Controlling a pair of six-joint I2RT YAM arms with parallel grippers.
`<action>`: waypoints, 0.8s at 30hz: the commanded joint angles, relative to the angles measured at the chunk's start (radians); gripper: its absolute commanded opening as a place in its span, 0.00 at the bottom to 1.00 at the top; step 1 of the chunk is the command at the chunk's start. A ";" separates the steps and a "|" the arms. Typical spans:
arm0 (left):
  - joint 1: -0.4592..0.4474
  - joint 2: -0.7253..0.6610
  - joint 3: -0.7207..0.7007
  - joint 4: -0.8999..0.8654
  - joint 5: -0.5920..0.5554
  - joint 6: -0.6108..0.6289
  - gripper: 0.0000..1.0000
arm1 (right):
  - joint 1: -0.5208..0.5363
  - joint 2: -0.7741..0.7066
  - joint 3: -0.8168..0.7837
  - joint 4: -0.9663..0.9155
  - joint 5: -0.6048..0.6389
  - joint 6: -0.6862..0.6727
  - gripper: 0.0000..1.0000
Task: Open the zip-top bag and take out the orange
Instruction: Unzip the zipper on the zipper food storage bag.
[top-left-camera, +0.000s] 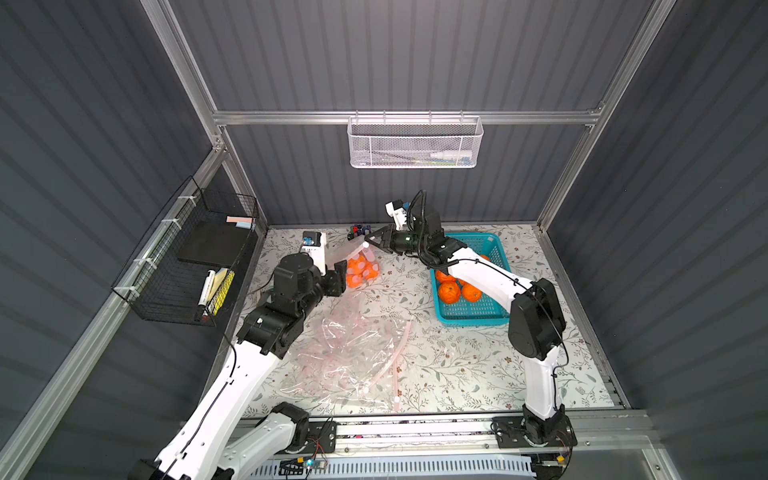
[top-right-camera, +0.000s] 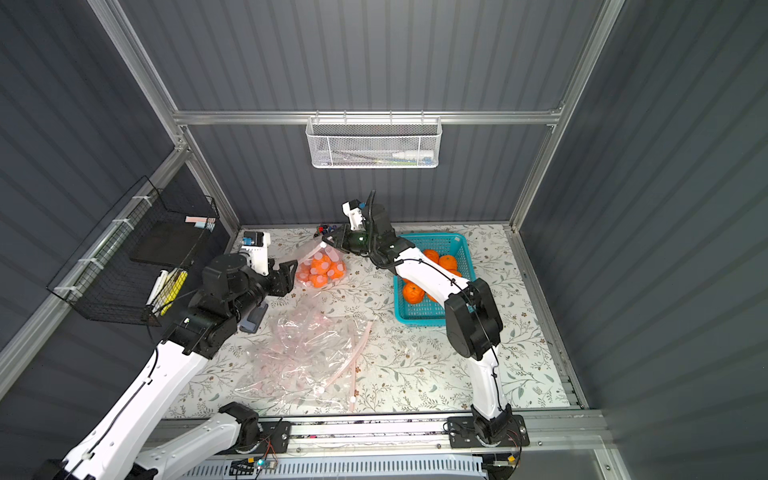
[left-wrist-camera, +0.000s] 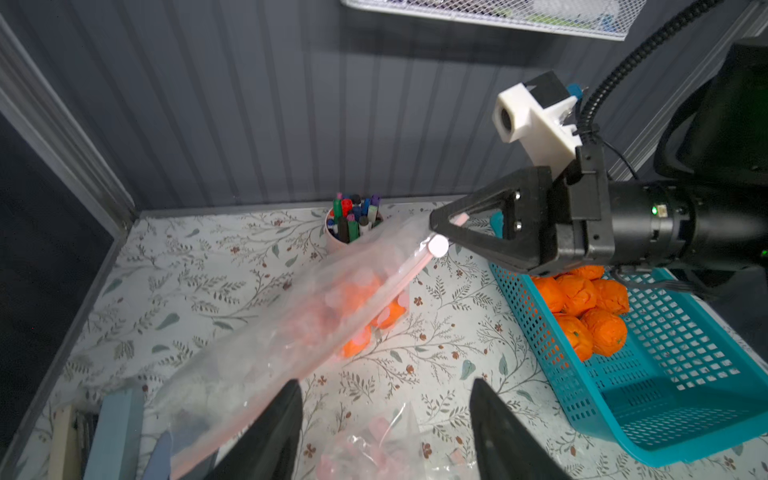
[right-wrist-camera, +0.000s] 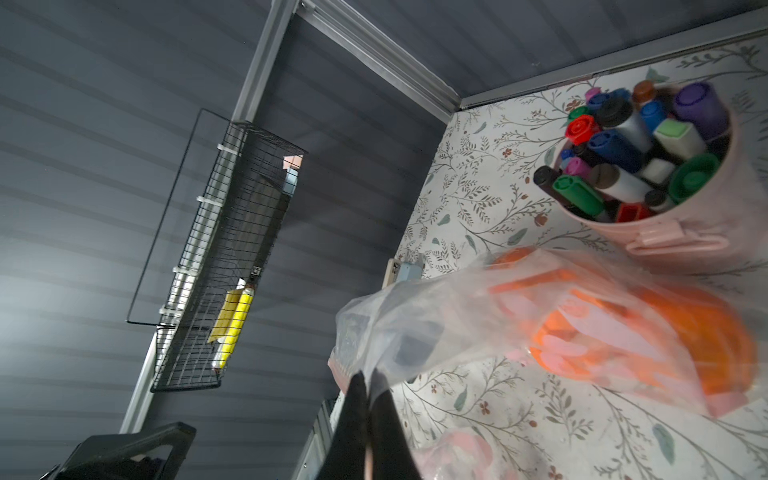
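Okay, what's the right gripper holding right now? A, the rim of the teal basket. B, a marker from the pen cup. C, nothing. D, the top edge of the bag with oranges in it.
D: the right gripper is shut on the pink zip strip at the top of the bag.

Clear pink-dotted zip-top bag (left-wrist-camera: 266, 332), orange fruit (top-left-camera: 354, 280), teal basket (top-left-camera: 473, 319), leafy floral tablecloth (top-left-camera: 457, 365)

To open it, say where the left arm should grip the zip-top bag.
Probably the pink zip strip, at the end away from the right gripper, which pinches the other. Come across it sideways: it is a thin, flat band held straight.
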 joint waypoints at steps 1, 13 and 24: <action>0.004 0.047 0.043 0.091 0.065 0.182 0.64 | 0.006 -0.046 -0.049 0.036 -0.024 0.126 0.04; -0.004 0.157 -0.013 0.318 0.199 0.769 0.67 | 0.005 -0.120 -0.172 0.120 -0.042 0.537 0.05; -0.011 0.194 -0.131 0.395 0.260 1.115 0.62 | 0.007 -0.131 -0.193 0.109 -0.064 0.603 0.07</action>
